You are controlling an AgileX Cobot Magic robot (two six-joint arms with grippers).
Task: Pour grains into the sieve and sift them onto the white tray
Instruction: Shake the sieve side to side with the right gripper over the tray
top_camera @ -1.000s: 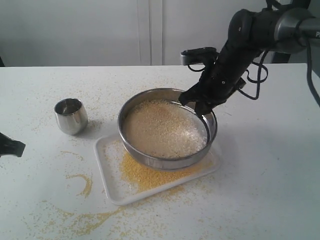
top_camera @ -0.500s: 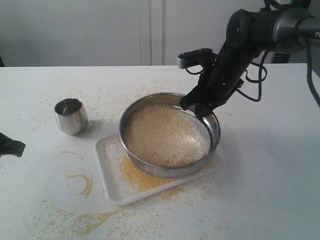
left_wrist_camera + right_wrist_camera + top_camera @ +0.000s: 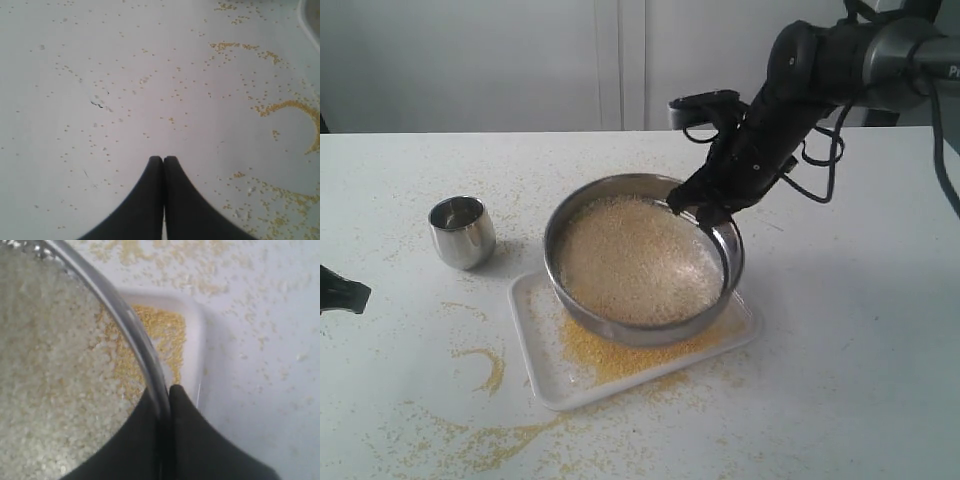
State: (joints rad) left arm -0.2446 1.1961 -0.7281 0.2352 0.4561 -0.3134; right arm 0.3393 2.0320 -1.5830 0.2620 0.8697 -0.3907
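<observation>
The right arm (image 3: 820, 60) is built of rounded black link housings, joined to a grey metallic cylindrical section (image 3: 905, 50) that bears a white marking cut off at the picture's edge. Black cables (image 3: 941, 150) run outside the housings, the thinner ones in loose loops beside the wrist. A flat black camera module (image 3: 705, 105) projects from the wrist. The right gripper (image 3: 705, 208) and the left gripper (image 3: 163, 159) are matte black; their fingers (image 3: 145, 200) are smooth, curving from a broad base to narrow, blunt tips.
</observation>
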